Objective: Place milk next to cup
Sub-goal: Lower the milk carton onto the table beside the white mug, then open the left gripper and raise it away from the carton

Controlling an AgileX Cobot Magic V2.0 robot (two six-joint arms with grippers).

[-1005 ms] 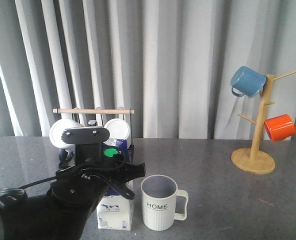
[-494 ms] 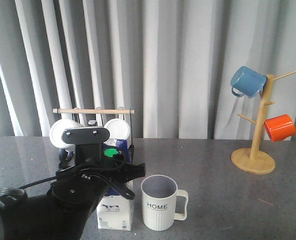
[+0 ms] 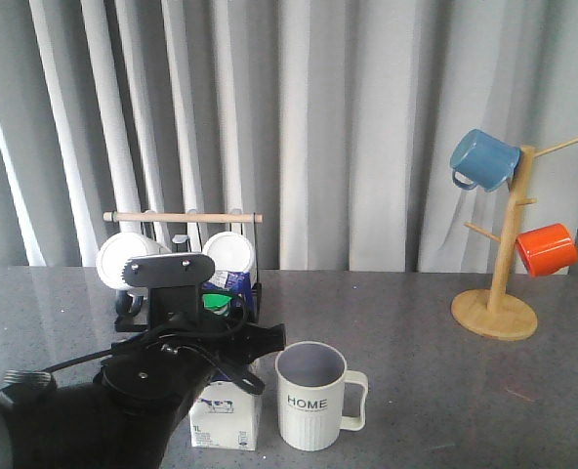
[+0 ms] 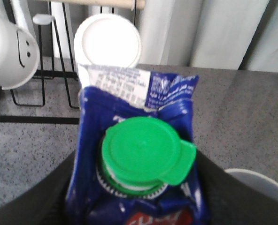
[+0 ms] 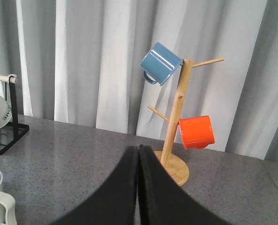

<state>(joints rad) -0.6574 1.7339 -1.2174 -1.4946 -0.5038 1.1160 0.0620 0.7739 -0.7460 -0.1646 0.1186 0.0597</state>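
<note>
Right now the left gripper [image 3: 232, 352] is down at the near edge of the grey table [image 3: 416, 322], and its dark fingers sit against both sides of the milk carton [image 3: 226, 422], so I read it as opening at the carton's top. The carton stands upright with its base seemingly on the tabletop, just beside the ribbed cream HOME mug [image 3: 314, 396], on that mug's left in the front view, with a narrow gap between them. By my reckoning the placing itself is as good as done; the step in hand is the let-go. What it calls for is parting the fingers evenly and lifting straight off, so the tall carton isn't dragged into the mug or tipped.

The left wrist view gives what the front view hides behind the arm: the green cap [image 4: 146, 157], the blue folded top, and the mug's rim peeking in at the edge. The right wrist view shows the right gripper [image 5: 138, 187] with its fingers pressed together, holding nothing.

Farther back, a black wire rack [image 3: 186, 256] carries white mugs, and a wooden mug tree [image 3: 499, 283] holds a blue mug [image 3: 484, 158] and an orange mug [image 3: 546, 248].
</note>
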